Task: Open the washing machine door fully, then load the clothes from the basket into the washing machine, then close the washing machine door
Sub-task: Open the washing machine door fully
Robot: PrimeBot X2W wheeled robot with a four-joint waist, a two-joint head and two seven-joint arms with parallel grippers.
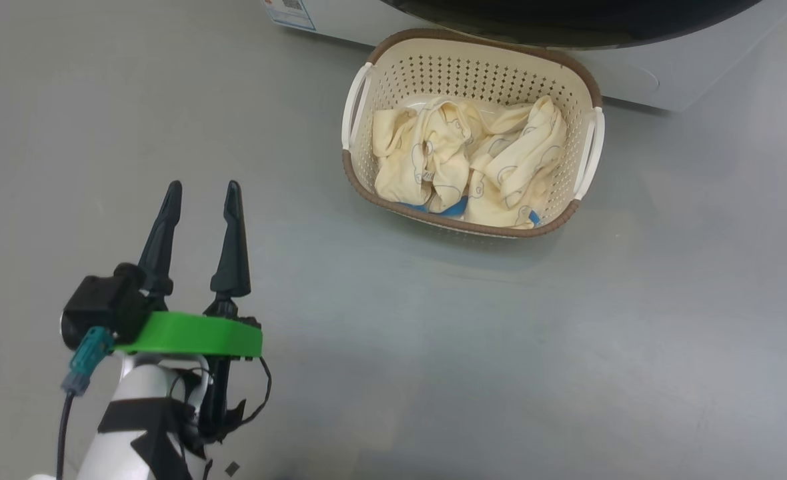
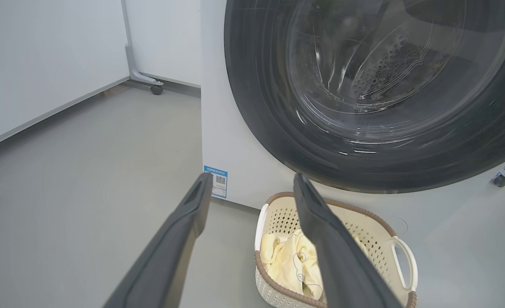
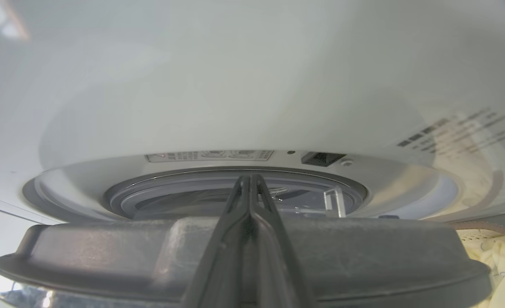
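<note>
The cream basket (image 1: 367,187) stands on the grey floor against the white washing machine (image 1: 633,73), with pale yellow clothes (image 1: 467,153) piled inside. The washing machine door (image 1: 567,20) shows as a black rim overhanging the basket. My left gripper (image 1: 201,200) hovers open and empty over the floor, left of the basket. In the left wrist view its gripper (image 2: 252,179) points at the machine (image 2: 231,141), the door (image 2: 269,107), the basket (image 2: 351,205) and the clothes (image 2: 286,261). My right gripper (image 3: 250,177) is shut, lying across the door's grey inner edge (image 3: 107,244), which stands ajar from the rubber-ringed mouth (image 3: 171,192).
Bare grey floor spreads left of and in front of the basket. A white panel on a castered leg (image 2: 154,87) stands left of the machine. A blue sticker (image 2: 216,182) marks the machine's lower front corner. Basket rim (image 3: 492,226) and clothes (image 3: 500,256) peek beside the door.
</note>
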